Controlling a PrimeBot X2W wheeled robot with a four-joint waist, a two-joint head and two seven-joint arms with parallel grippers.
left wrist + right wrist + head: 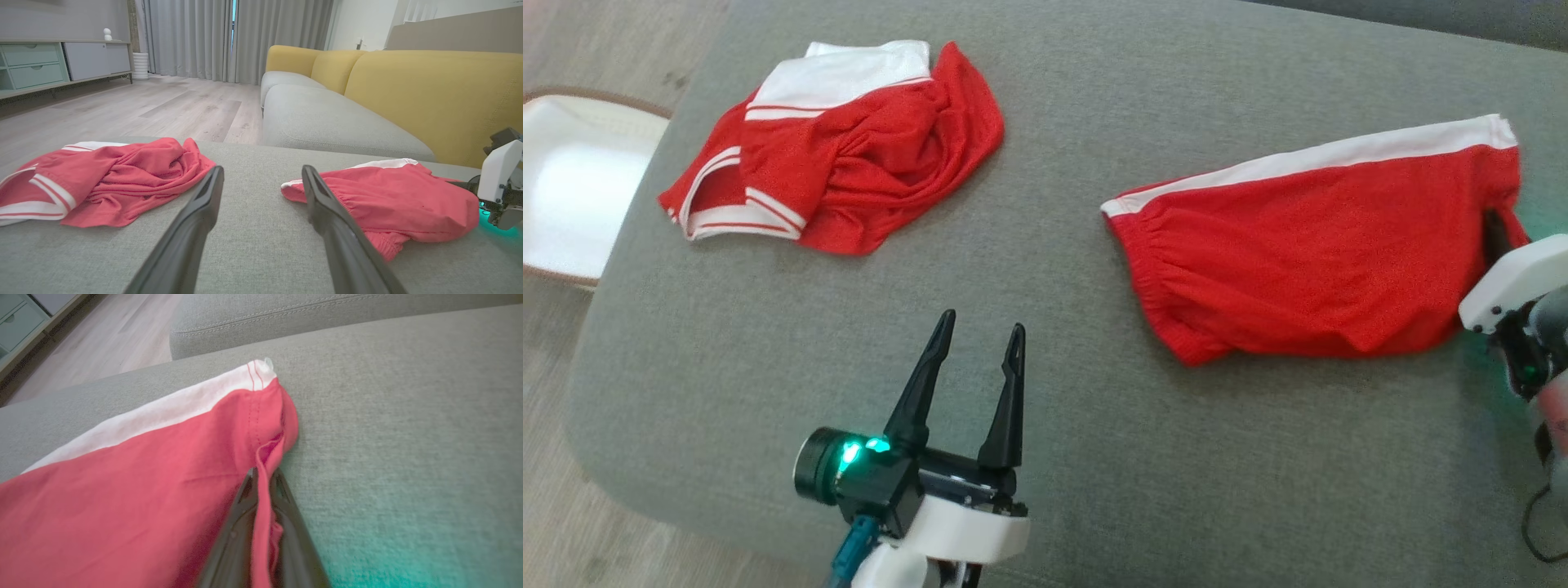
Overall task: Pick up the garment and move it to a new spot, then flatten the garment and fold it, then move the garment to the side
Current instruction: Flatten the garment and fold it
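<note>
The garment (1307, 253), red shorts with a white side stripe, lies mostly flat on the right of the grey cushion (1054, 457). My right gripper (1496, 233) is at its right end, shut on a fold of the red hem. The right wrist view shows that fold pinched between the fingertips of the right gripper (263, 473), with the garment (143, 477) spreading off to the left. My left gripper (982, 322) hovers open over bare cushion near the front edge, holding nothing. In the left wrist view the left gripper (262, 169) points between the two cloth piles, the garment (392, 196) at the right.
A second, crumpled red and white garment (866, 155) lies at the cushion's far left. A white basket (572, 180) stands on the wood floor beyond the left edge. A yellow-backed sofa (429, 94) stands behind the cushion.
</note>
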